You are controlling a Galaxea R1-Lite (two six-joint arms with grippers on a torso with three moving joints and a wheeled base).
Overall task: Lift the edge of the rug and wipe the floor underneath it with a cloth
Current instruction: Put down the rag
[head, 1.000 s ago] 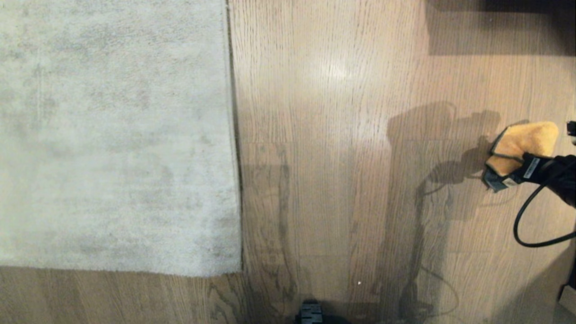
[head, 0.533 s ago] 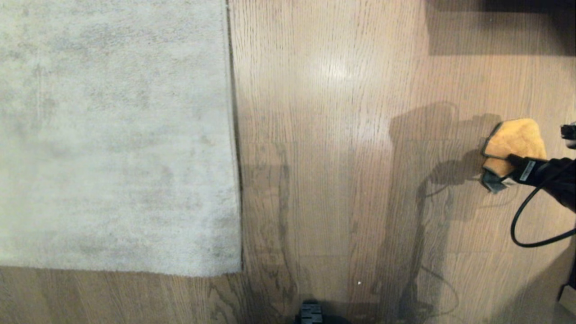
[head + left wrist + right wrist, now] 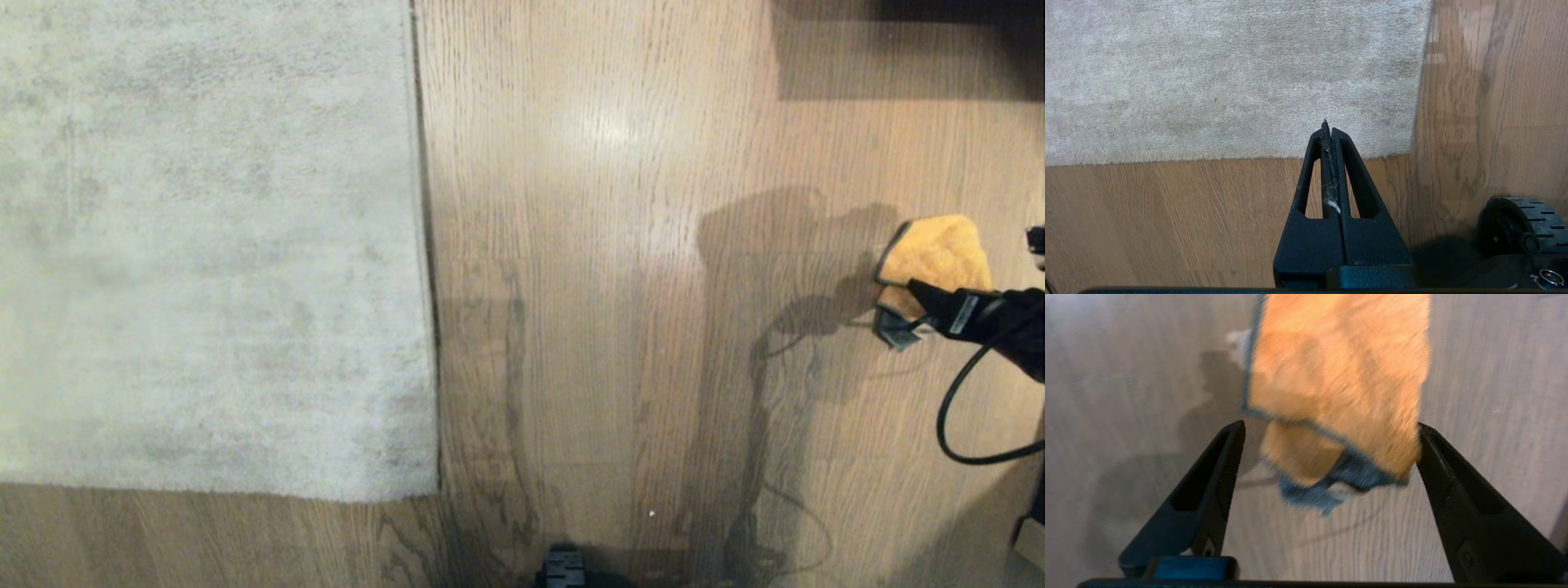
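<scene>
My right gripper [image 3: 1327, 445] stands with its jaws spread wide at the right edge of the head view, the cloth [image 3: 1339, 388] lying between the two black fingers [image 3: 1216, 486] in the right wrist view. One finger meets the cloth's fuzzy orange edge; the other stands clear of it, with bare floor [image 3: 1126, 416] showing in the gap. The cloth is folded over itself, its dark trim hanging out at the end nearest my wrist, and whether it rests flat on the planks I cannot tell. In the head view the cloth [image 3: 931, 257] sits at middle right, partly under my right gripper [image 3: 918, 298], a black cable looping below the arm. Brown wood-grain floor [image 3: 612, 286] fills the centre of the frame, carrying the arm's shadow. The rug edge [image 3: 420, 245] runs top to bottom left of centre, well apart from the cloth, lying flat, its corner at lower left of centre. My left gripper [image 3: 1329, 126] hangs with its jaws pressed together, empty, over the rug's corner [image 3: 1404, 139] in the left wrist view.
</scene>
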